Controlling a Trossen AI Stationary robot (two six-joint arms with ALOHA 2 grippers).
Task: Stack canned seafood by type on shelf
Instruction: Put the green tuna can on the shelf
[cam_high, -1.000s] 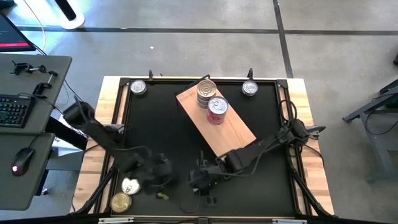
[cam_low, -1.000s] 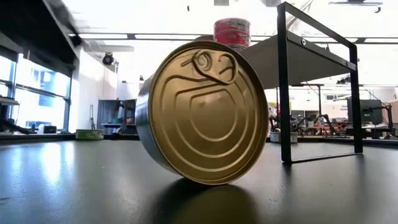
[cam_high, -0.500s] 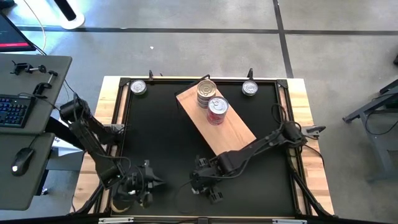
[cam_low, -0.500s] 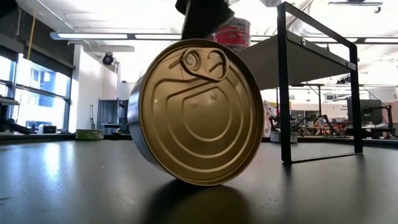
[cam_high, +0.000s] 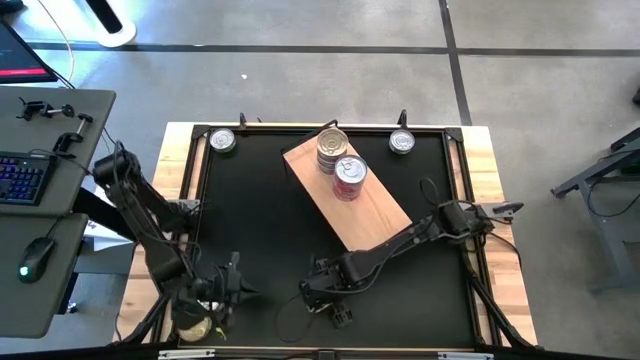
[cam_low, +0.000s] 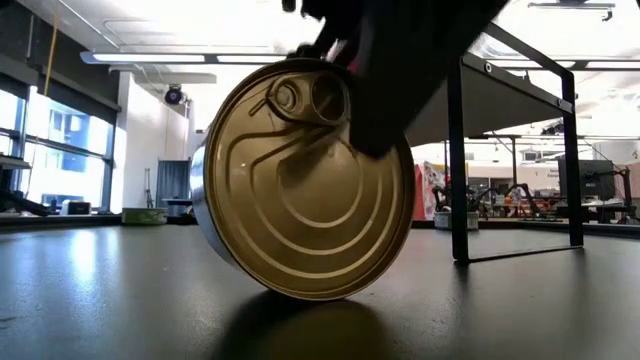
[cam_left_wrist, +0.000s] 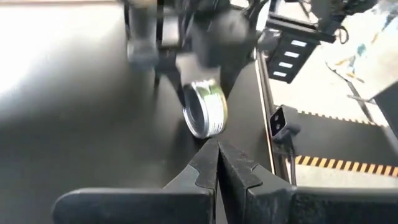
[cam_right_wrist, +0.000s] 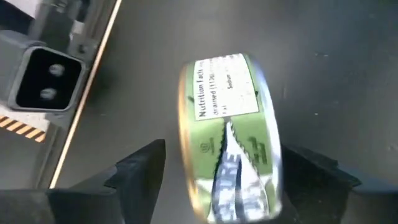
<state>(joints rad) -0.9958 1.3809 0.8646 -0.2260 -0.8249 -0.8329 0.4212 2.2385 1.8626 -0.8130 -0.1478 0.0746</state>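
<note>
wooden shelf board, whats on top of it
On the light-brown wooden shelf board stand two stacks of round tins: silver-lidded tins and a red-labelled tin. How many tins each stack holds is covered from above.

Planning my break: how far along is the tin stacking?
Done: two piles stand on the shelf, a silver-lidded pile and a red-labelled pile. In hand: the right end effector, open, straddles a green-labelled tin standing on edge on the table. Left: at least the back-left tin and back-right tin. The left end effector is shut, front-left.
</note>
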